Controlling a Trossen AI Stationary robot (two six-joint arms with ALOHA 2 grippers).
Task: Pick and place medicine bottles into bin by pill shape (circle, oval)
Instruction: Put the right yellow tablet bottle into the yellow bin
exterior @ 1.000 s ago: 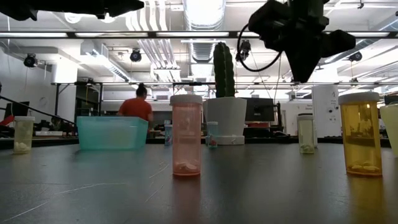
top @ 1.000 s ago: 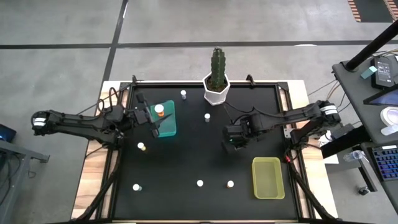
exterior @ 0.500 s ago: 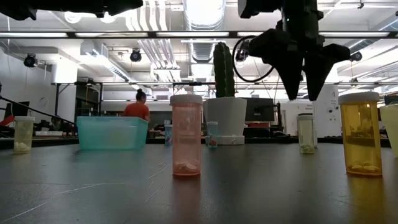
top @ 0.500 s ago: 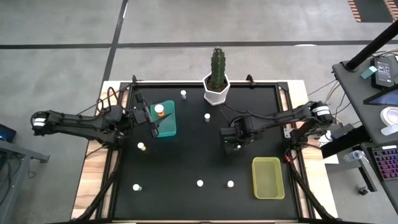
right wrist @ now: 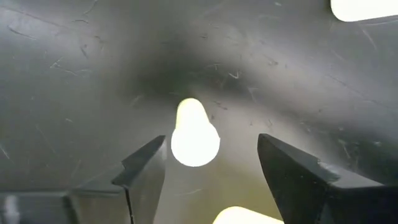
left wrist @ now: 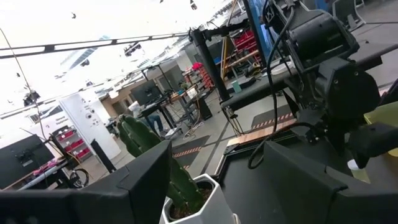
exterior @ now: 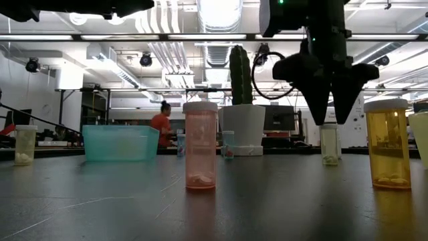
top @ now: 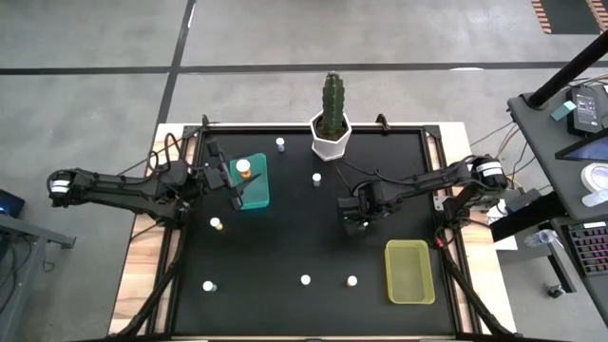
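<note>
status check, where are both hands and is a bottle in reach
Right hand open, straight above a white-capped bottle, not gripping. Left hand open, waiting by the teal bin. Nothing in the way.

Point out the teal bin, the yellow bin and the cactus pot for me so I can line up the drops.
teal bin [top: 256, 193]: high view, on its bare floor below the bottle inside.
yellow bin [top: 409, 272]: high view, on the middle of its floor.
cactus pot [top: 330, 144]: high view, on the white hexagonal wall.
</note>
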